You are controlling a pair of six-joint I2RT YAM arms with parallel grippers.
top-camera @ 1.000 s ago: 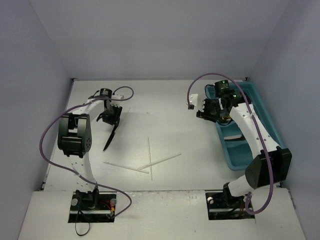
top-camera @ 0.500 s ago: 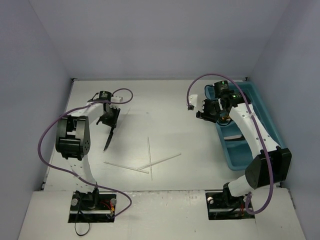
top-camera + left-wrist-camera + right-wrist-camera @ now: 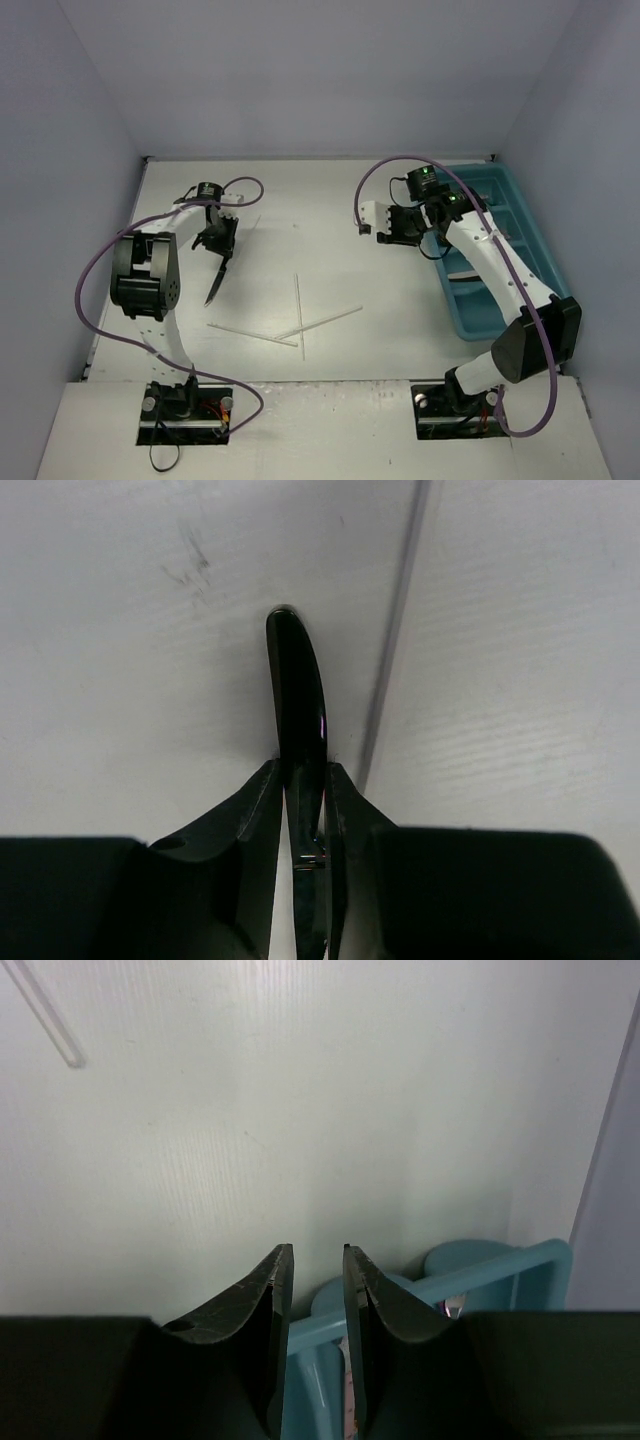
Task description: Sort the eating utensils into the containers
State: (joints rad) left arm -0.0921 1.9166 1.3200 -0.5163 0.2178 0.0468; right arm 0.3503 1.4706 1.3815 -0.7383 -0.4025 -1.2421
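Knife [image 3: 218, 278], dark, left of frame: clamped near one end by my left end effector [image 3: 303, 775]; free length may swing or slip. Right end effector [image 3: 317, 1260]: narrowly parted, empty.

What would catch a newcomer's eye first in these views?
The left gripper is shut on a dark knife at the left. On the right, the empty right gripper hovers by the teal tray, and thin white sticks lie crossed near the front middle.
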